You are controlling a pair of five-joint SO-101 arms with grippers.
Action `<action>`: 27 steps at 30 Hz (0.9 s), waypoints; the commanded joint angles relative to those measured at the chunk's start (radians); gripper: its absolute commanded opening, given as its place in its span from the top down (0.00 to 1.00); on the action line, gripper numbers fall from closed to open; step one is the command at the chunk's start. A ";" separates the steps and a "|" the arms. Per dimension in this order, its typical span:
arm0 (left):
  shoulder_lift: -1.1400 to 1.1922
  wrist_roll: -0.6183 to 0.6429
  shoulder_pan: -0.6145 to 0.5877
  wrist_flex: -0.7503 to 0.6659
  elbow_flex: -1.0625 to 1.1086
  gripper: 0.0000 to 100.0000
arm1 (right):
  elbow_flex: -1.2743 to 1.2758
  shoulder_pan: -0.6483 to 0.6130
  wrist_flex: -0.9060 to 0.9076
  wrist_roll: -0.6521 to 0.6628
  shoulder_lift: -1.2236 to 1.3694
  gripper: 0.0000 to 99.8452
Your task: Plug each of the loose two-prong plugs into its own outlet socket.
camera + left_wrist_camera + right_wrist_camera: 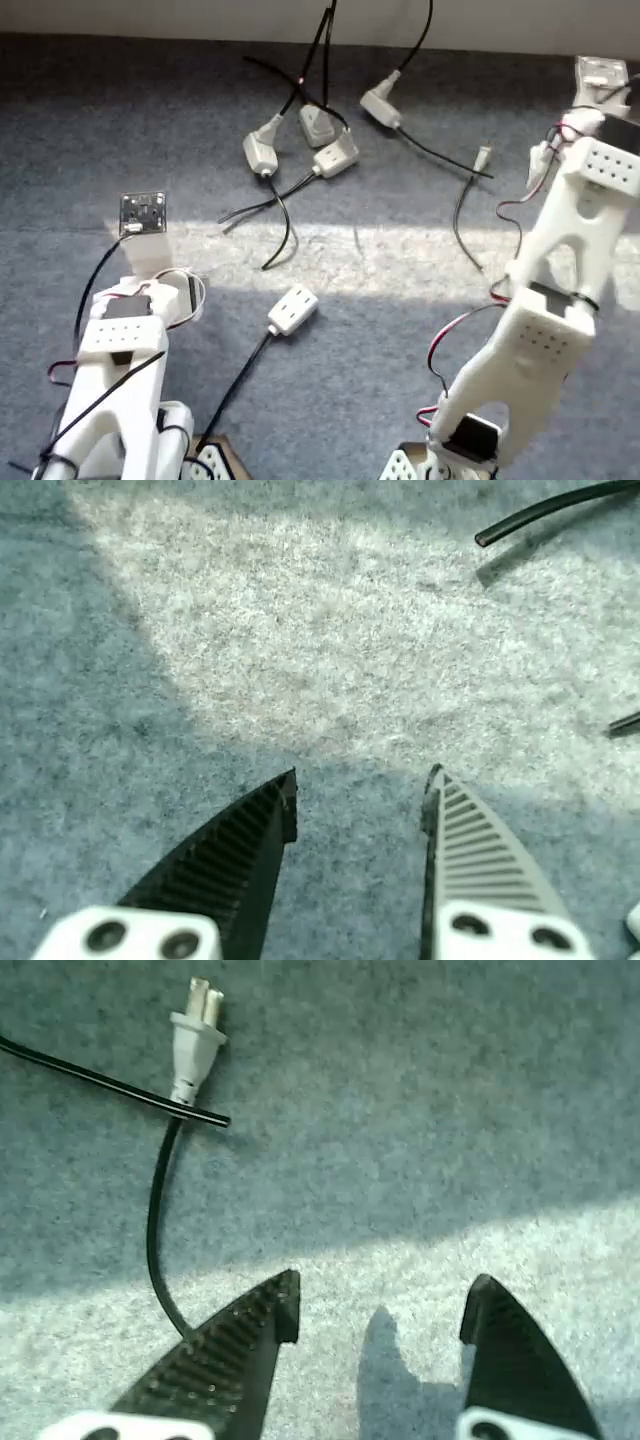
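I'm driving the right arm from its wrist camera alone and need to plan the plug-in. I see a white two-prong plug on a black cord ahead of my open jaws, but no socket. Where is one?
Observer: A white rectangular outlet socket block lies alone on the grey carpet, between the two arms and nearer their bases.
Operator: Any other sockets?
Observer: Possibly. A cluster of white plastic connector bodies lies at the far middle of the carpet, but I cannot tell plugs from sockets there.
Operator: Is the left arm busy?
Observer: No. The left arm holds nothing, and its jaws stand open above bare carpet.
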 commanded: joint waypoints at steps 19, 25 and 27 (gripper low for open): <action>-0.022 0.002 0.015 -0.020 -0.001 0.78 | -0.584 -0.180 -0.343 -0.427 0.607 0.74; -0.021 0.002 0.015 -0.020 -0.001 0.78 | -0.591 -0.193 -0.484 -0.448 0.759 0.74; -0.021 0.002 0.015 -0.020 -0.001 0.78 | -0.585 -0.193 -0.476 -0.446 0.754 0.79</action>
